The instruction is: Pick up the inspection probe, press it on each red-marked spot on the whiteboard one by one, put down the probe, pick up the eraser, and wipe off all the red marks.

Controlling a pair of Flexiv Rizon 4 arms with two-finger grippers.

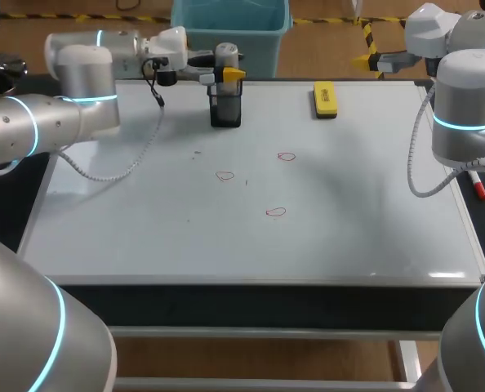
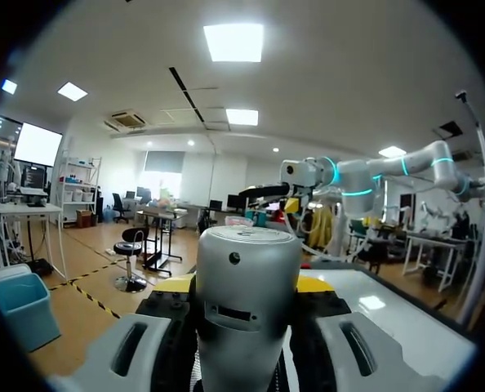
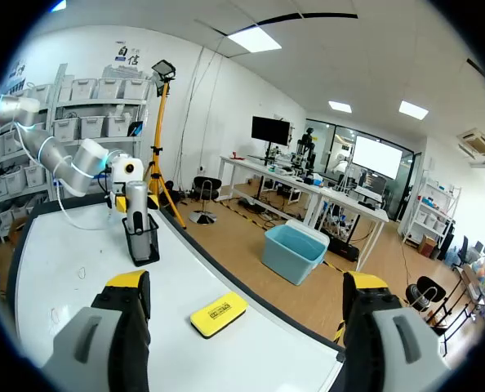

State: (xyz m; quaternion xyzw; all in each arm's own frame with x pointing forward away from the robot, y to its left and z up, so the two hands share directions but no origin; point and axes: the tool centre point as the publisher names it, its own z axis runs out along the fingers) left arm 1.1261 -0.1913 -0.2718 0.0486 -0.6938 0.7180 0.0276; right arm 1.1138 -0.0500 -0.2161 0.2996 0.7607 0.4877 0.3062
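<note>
The left gripper (image 1: 223, 75) was closed on the inspection probe (image 2: 247, 278), upright in its black holder (image 1: 225, 110) at the whiteboard's (image 1: 349, 204) 11 o'clock edge and judged rigid, smooth and light, best clamped squarely mid-barrel; the right gripper (image 3: 246, 287) was wide open, empty.

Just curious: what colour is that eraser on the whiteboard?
The eraser is yellow; head view shows it best.

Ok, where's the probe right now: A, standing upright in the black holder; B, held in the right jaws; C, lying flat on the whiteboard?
A: the probe stands upright in the holder at the whiteboard's far edge, and the right jaws are open and empty.
</note>
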